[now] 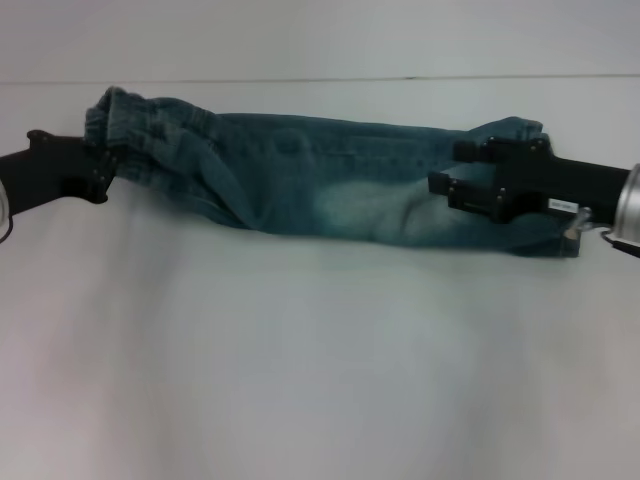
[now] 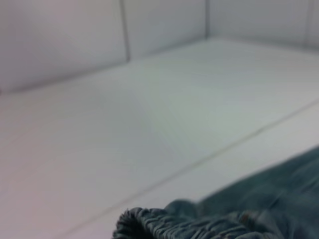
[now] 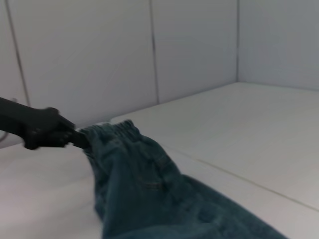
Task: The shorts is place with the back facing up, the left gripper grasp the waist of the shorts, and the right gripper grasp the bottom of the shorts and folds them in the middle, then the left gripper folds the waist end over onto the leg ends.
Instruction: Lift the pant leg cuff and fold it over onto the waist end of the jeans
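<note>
shorts (image 1: 330, 185) on table (image 1: 300, 380) | waist (image 1: 125, 135) left | bottom (image 1: 530, 190) right

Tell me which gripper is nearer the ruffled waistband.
Left. The left gripper grips the waistband itself; the right gripper is open over the leg hems at the shorts' opposite end.

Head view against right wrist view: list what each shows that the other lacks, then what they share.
Head view only: the right gripper at the bottom of the shorts, and the whole garment extending between both arms. Right wrist view only: the white wall panels behind the table. Shared: the left gripper at the ruffled waist, the denim and the white table.
</note>
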Controlling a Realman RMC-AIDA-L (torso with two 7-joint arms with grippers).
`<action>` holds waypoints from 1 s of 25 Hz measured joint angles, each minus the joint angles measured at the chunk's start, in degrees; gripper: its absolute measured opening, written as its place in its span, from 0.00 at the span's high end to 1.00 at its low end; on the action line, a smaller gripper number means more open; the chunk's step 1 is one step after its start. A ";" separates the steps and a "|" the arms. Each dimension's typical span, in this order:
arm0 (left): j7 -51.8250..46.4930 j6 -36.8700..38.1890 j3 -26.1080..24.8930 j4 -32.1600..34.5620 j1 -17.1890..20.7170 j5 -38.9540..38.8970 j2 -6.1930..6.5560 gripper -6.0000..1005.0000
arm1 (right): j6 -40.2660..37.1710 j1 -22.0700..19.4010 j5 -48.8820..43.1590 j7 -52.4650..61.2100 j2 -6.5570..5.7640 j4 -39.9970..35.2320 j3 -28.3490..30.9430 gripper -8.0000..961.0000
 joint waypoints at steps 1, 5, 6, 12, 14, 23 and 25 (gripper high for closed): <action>0.11 1.98 -0.22 0.93 0.17 -1.10 -0.02 0.98 | 1.75 0.39 1.36 -1.68 0.25 1.56 -0.08 0.26; 0.12 8.04 -0.83 3.82 0.19 -4.66 -0.03 0.98 | 10.62 2.99 12.10 -13.57 0.34 12.88 0.07 0.46; 0.00 9.43 -0.87 4.42 0.01 -5.58 -0.02 0.98 | 12.07 3.45 15.09 -17.43 0.39 15.18 0.10 0.50; -2.01 14.15 -0.11 6.91 -1.91 -11.46 -0.05 0.98 | 15.11 6.94 31.86 -40.58 0.95 28.80 0.22 0.72; -3.36 14.32 1.29 7.28 -3.19 -11.88 -0.13 0.98 | 15.29 7.86 33.73 -43.80 1.14 31.05 0.23 0.76; -4.68 14.24 6.71 7.53 -7.82 -12.08 -0.70 0.98 | 17.14 13.56 34.35 -48.02 1.74 38.74 1.34 0.94; -5.03 14.35 7.22 7.55 -8.48 -12.09 -0.70 0.98 | 17.58 14.82 33.83 -48.58 1.85 40.26 1.23 0.97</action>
